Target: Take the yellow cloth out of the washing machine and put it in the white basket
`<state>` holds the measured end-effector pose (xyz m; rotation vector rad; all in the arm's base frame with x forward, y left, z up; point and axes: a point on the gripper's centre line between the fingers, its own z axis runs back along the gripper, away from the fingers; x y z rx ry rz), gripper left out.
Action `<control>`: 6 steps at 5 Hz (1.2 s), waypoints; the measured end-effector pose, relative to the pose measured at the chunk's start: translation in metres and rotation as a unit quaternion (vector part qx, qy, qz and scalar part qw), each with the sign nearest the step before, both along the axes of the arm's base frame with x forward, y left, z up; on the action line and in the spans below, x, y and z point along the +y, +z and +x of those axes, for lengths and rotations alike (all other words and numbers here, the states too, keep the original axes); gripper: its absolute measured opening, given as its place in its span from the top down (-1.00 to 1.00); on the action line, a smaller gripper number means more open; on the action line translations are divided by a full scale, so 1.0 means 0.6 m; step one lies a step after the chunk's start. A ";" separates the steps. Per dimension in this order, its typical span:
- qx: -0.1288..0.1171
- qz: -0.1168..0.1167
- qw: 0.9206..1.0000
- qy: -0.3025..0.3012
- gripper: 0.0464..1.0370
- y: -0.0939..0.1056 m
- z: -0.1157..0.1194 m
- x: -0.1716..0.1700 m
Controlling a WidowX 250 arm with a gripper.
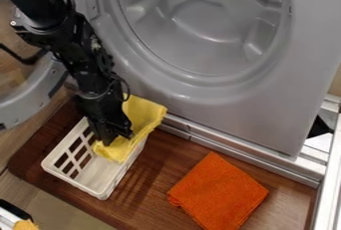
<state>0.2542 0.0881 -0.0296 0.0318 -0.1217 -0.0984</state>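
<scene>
Cloth [150, 112], the yellow one, is at the white basket [72, 182], out of the washing machine [233, 117]. One low part of it is down inside the basket. The rest goes up over the side next to the washing machine, and its top sticks up past the edge. It is all bunched and folded.

The black arm [50, 15] comes in from the top left. Its gripper [111, 138] points down over the basket and is right up against the yellow cloth. The dark parts hide a lot there, so I can't tell if the jaws are clenched on the cloth or have let it go.

The basket is white with square holes in its side. It sits on a brown wood board [150, 186], and it is a bit crooked. An orange cloth [218, 191] lies flat and folded on the board, to the right of the basket and apart from it.

The washing machine is big and gray, and its round door [30, 102] is wide open on the left. Shiny metal rails [256, 160] run along under its front.
</scene>
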 end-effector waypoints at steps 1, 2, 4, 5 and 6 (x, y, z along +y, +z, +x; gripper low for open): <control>0.006 -0.001 1.000 -0.002 0.83 0.003 0.000 0.001; 0.012 -0.001 1.000 -0.018 0.42 0.005 0.003 -0.003; 0.000 0.012 0.999 -0.050 -0.78 0.042 0.022 -0.009; 0.008 0.038 0.996 -0.077 -0.94 0.083 0.036 -0.012; -0.015 0.030 0.997 -0.076 -0.93 0.128 0.047 -0.019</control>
